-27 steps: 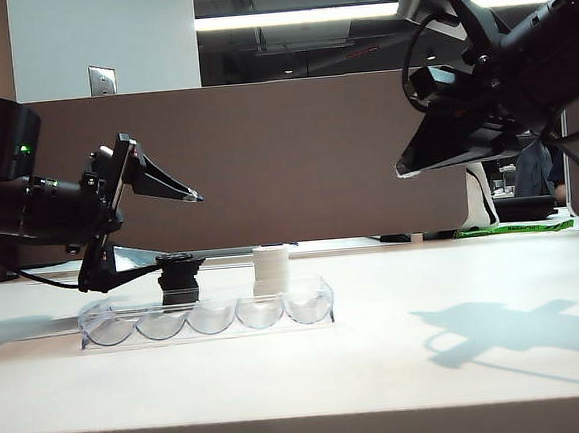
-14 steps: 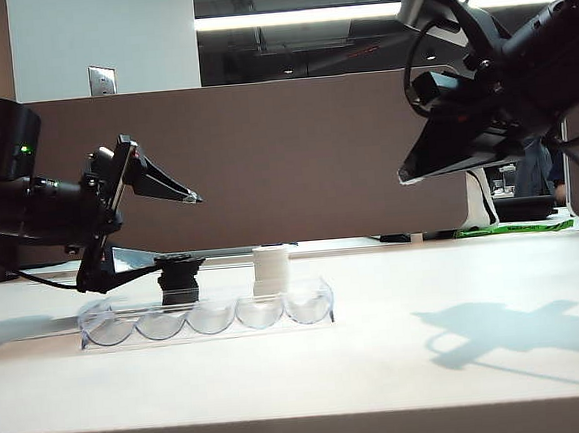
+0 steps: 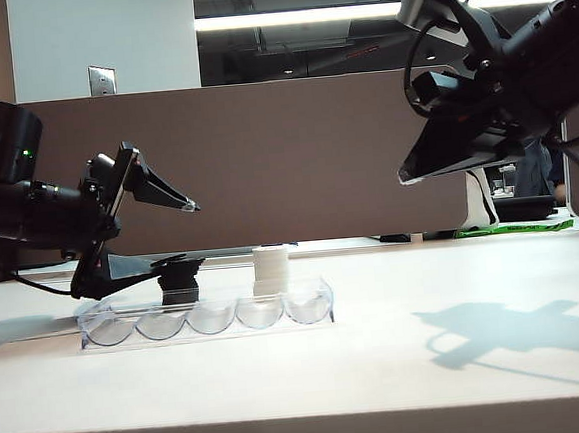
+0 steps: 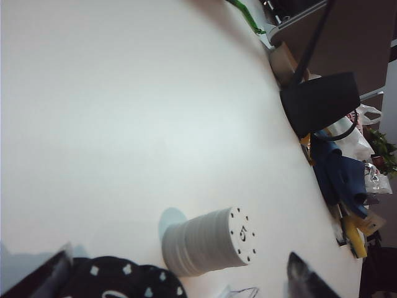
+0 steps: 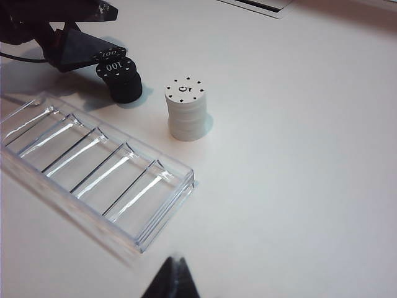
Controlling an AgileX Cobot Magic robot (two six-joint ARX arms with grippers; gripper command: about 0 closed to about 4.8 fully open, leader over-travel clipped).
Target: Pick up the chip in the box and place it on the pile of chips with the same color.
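The clear box (image 5: 140, 219) lies along the table's near side, and its slots show no chip. Behind its left end stands the pile of chips (image 3: 179, 283), short and black. The top chip (image 5: 110, 54) marked "100" sits skewed on the pile. My left gripper (image 3: 187, 232) is open wide over the pile, its lower finger (image 3: 133, 264) level with the top chip and the upper one well above. In the left wrist view the black pile (image 4: 118, 282) lies between the spread fingers. My right gripper (image 3: 403, 175) hangs high on the right, shut and empty.
A taller white chip stack (image 3: 272, 268) stands just right of the black pile, behind the box. A brown partition runs along the table's far edge. Clutter and a black arm base (image 4: 319, 102) sit at the table's far side.
My left gripper has tilted slightly, its upper fingertip sinking a little. The top black chip has shifted and tilted a little; the other chips, the box and the right arm have stayed where they were.
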